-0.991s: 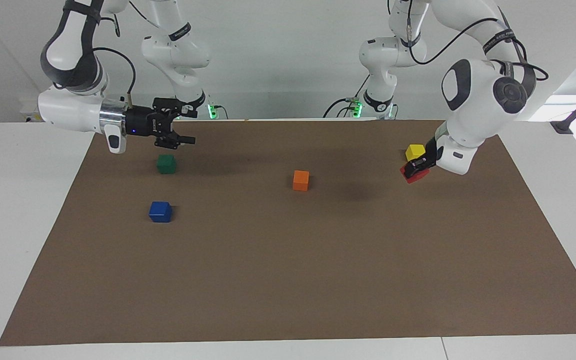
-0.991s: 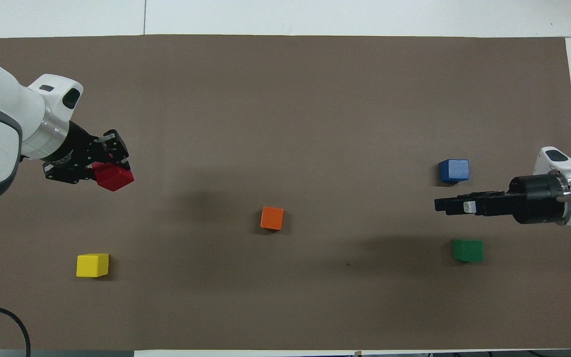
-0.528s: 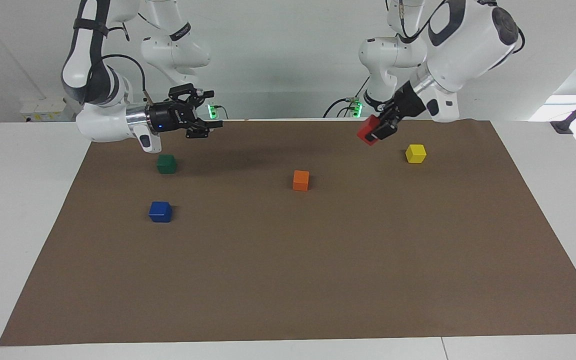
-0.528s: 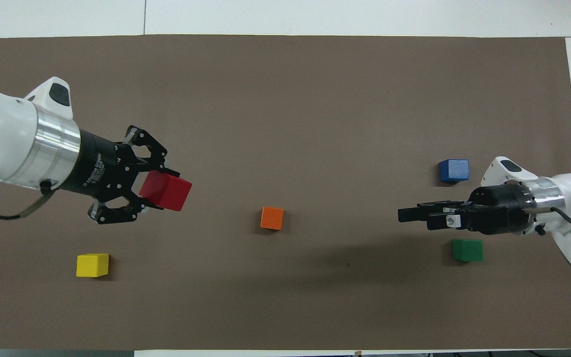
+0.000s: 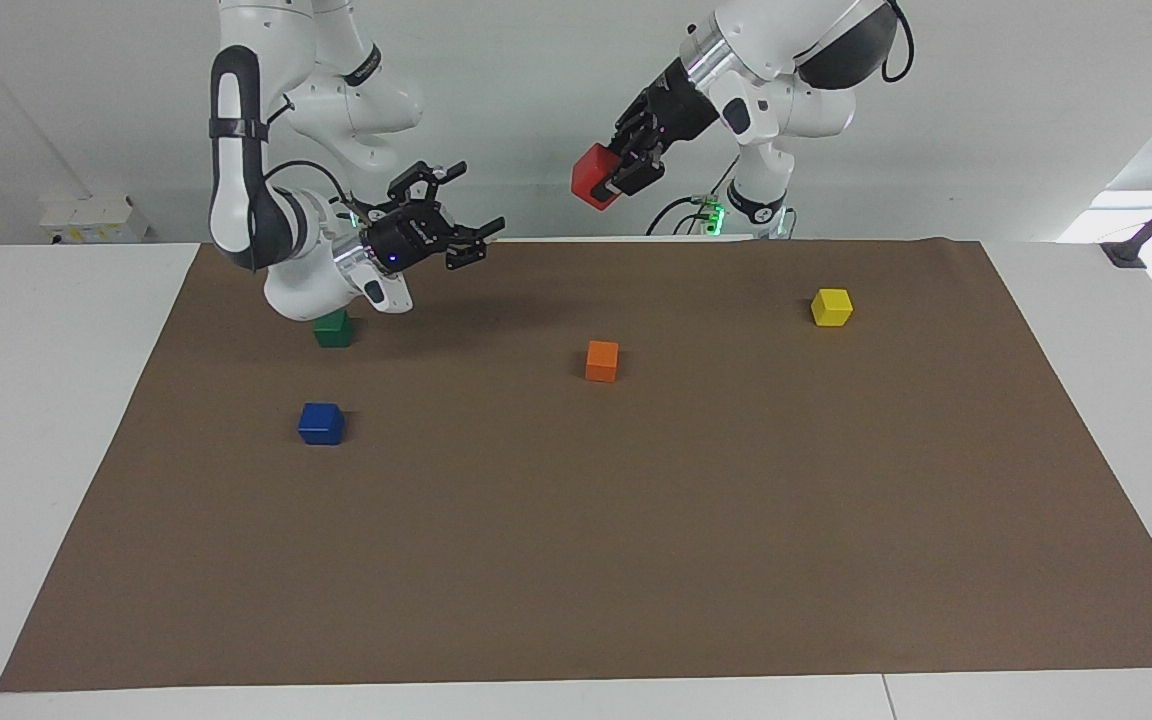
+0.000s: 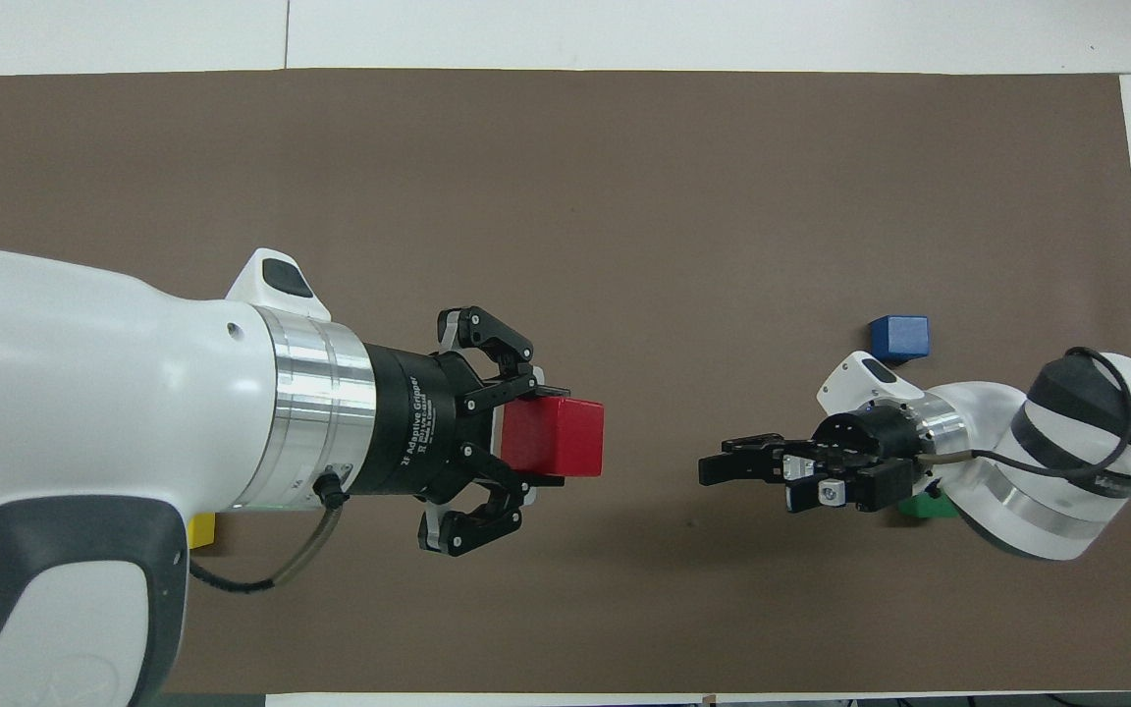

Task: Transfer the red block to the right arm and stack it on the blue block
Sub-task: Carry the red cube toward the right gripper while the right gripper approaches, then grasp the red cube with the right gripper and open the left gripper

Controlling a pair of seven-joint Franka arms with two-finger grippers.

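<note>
Red block (image 5: 594, 177) clamped in left gripper (image 5: 620, 172), raised high in the air near the robots' edge of the brown mat (image 5: 636, 560), roughly over the mat's middle stretch. Pickup therefore done, judging by the lift off the mat. Right gripper (image 5: 471, 240) aimed at the block with jaws spread wide and empty, hung over the mat toward the right arm's end, well apart from the block, gap clearly visible in the overhead view. Handover not yet made. Blue block (image 5: 320, 423) bare on the mat toward the right arm's end, nothing stacked on it. Left to do, by estimate: close the gap, take the red block into the right gripper, release from the left, carry over and set down on the blue block. Green block (image 5: 333, 329) partly hidden under the right arm's wrist, nearer to the robots than the blue block. Orange block (image 5: 602, 360) near the mat's middle, yellow block (image 5: 831, 306) toward the left arm's end. Containers: none seen, only loose cubes flat on the mat.
</note>
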